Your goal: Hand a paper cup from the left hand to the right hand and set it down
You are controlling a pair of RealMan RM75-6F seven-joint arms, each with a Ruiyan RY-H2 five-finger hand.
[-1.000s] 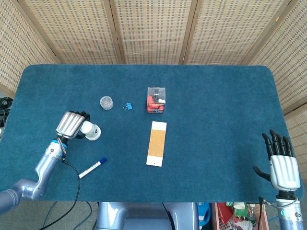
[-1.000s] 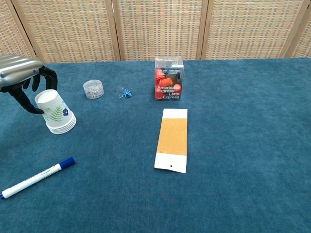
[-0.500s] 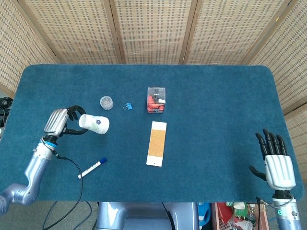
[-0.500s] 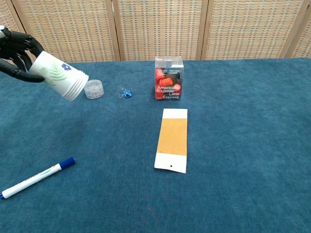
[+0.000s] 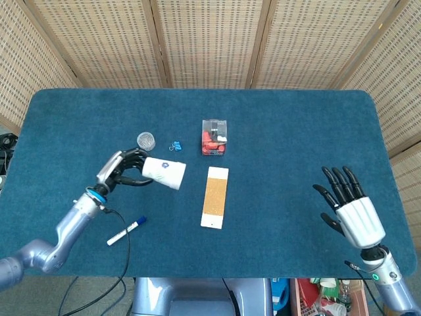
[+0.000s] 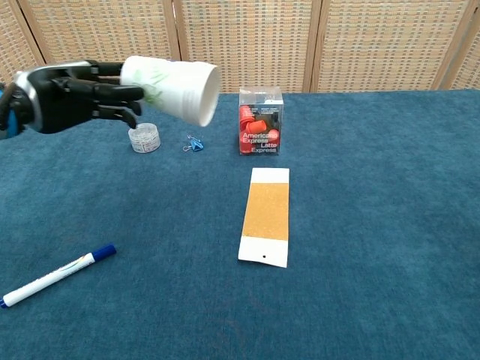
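My left hand (image 5: 122, 168) (image 6: 79, 97) holds a white paper cup (image 5: 164, 173) (image 6: 172, 88) with a green leaf print, lifted above the table and lying on its side. Its open mouth points right, toward the table's middle. My right hand (image 5: 350, 210) hovers open with its fingers spread at the table's right front, far from the cup. The chest view does not show the right hand.
A clear box of red items (image 5: 214, 137) (image 6: 260, 120) stands behind an orange-and-white card (image 5: 215, 197) (image 6: 267, 216). A small clear jar (image 5: 145, 141) (image 6: 144, 138) and blue clip (image 5: 175, 146) (image 6: 194, 143) lie at the left. A blue marker (image 5: 125, 231) (image 6: 56, 275) lies near the front left.
My left hand has lifted the cup off the table, tipped it sideways and carried it rightward. My right hand has risen and moved left and inward over the table.
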